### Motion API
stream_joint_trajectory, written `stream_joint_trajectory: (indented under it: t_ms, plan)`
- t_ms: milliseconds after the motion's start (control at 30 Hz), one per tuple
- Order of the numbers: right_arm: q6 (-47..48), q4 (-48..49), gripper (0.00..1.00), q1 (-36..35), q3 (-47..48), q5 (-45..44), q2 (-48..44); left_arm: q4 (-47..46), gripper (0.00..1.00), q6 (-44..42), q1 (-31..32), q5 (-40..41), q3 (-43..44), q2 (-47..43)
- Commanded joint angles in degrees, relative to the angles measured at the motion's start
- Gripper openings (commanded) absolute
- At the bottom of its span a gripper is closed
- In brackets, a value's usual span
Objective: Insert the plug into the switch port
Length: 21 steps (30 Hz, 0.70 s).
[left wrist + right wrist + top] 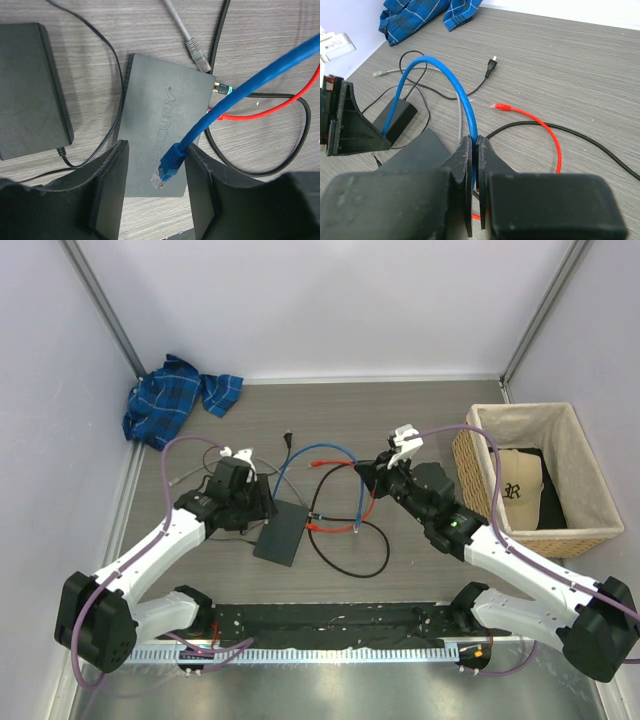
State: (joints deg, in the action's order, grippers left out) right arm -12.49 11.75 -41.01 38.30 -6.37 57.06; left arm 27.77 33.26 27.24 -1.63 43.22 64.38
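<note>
Nearest the arm bases lies the switch (281,532), a flat dark grey box lettered MERCURY, flat on the table (420,415) between the two arms. Directly above it hovers the left gripper (156,150), jaws spread well wider than the plug (166,167), so the clear-tipped blue connector hangs loose in the gap, close to one finger (202,185) but not clamped. Its tip points down at the box's top face rather than at the edge, so it looks poised for a re-grip, not an insertion. Along the switch's side edge (212,102) a green-booted plug (223,91) and a red cable (260,114) are already seated. The free switch port probably sits on this same edge, though no empty socket can be made out from this angle. Beside the switch rests the black adapter brick (30,90) with its thin cord, which has no part in the job. Farther out, the right gripper (474,142) is pinched tight on the blue cable (440,67), which arches over to the left gripper. That hold appears meant to steady the lead and present its plug end for the other arm to take. Beyond lie a loose red plug (499,106), a grey plug (380,73), a plaid cloth (170,395) and a wicker basket (470,455) holding a cap (520,485).
</note>
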Motion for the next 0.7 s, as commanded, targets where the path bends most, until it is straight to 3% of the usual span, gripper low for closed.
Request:
stream_joint_trajectory:
  t_ms: [0, 300, 500, 600, 667]
  plan:
    - [-1.1, 4.1, 0.01, 0.3, 0.0, 0.0, -1.8, -2.7, 0.51, 1.3, 1.0, -0.9, -1.0, -1.2]
    - [-0.8, 1.8, 0.01, 0.6, -1.2, 0.1, -2.7, -1.8, 0.21, -0.7, 1.5, 0.7, 0.6, -1.9]
    - [-0.4, -3.0, 0.02, 0.6, -1.9, -0.2, -4.7, 1.7, 0.17, -7.1, 1.6, 5.9, 7.5, -1.3]
    - [0.4, -6.9, 0.14, 0.7, -0.4, 1.3, -5.4, 2.3, 0.16, -10.7, 1.6, 6.2, 10.6, 0.0]
    - [1.3, -10.9, 0.29, 0.7, 1.2, 3.1, -5.3, 2.4, 0.16, -12.3, 1.7, 5.5, 12.2, 0.6]
